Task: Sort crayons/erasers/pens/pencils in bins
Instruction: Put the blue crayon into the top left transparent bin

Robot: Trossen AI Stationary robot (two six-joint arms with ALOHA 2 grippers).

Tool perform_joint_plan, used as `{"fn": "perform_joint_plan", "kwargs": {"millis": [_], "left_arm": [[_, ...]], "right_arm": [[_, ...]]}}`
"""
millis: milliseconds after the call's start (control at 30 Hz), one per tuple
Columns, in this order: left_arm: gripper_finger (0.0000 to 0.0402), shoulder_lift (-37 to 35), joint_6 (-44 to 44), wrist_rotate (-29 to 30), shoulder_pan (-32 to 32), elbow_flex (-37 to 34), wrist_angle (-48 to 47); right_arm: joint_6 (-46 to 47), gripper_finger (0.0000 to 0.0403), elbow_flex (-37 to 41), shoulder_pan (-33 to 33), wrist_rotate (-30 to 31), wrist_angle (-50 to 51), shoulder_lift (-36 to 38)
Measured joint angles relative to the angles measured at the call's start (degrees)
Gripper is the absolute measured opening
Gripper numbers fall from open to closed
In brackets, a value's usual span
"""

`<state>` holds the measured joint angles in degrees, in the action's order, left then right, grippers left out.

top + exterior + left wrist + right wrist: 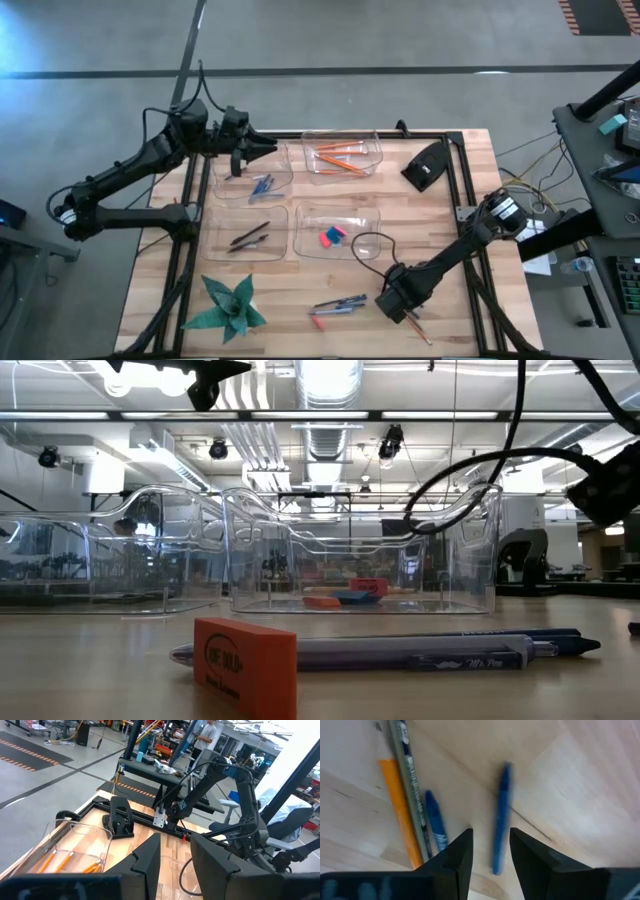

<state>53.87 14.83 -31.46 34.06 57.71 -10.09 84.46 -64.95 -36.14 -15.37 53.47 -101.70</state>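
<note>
Right pincer (490,845) released over blue crayon (500,815) — left pincer (175,865) released, empty

An orange eraser (246,663) stood at the bottom of the frame, in front of a long pen (420,651) lying flat on the table (90,670). Behind them, mid-frame, a clear bin (470,540) held small red and blue erasers (345,596).

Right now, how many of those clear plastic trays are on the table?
4, in a two-by-two block: far left bin, far right bin, near left bin, near right bin. None seems hidden.
</note>
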Motion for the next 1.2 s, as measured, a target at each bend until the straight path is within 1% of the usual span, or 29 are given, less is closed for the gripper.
{"fn": "perform_joint_plan", "kwargs": {"millis": [233,400,500,667,733,933,1067,1133,1200], "left_arm": [[0.0094,0.02,0.0,0.0,0.02,0.0,0.02],[0.0094,0.02,-0.01,0.0,0.04,0.0,0.04],[0.0094,0.02,1.08,0.0,0.04,0.0,0.04],[0.0094,0.17,2.78,0.0,0.04,0.0,0.04],[0.0094,0.2,2.8,0.0,0.04,0.0,0.11],[0.0094,0.21,2.84,0.0,0.04,0.0,0.11],[0.0094,0.22,2.84,0.0,0.04,0.0,0.11],[0.0094,0.22,2.84,0.0,0.04,0.0,0.11],[0.0094,0.22,2.85,0.0,0.04,0.0,0.12]], "right_arm": [[-1.33,0.0121,0.49,0.09,-0.07,-0.57,0.08],[-1.48,0.0114,1.49,0.09,-0.31,-3.47,0.14],[-0.13,0.009,2.18,0.37,-0.83,-4.71,0.19],[-0.01,0.0031,3.49,0.61,-1.32,-5.36,0.17],[0.04,0.0018,4.21,0.61,-1.32,-5.54,0.16],[1.05,0.0017,5.22,0.59,-1.33,-5.43,0.26],[1.45,0.0017,5.0,0.55,-1.25,-4.48,1.95],[2.5,0.0017,4.92,0.51,-0.15,-2.21,2.95],[3.34,0.0016,5.07,0.4,2.56,2.41,3.85]]}}
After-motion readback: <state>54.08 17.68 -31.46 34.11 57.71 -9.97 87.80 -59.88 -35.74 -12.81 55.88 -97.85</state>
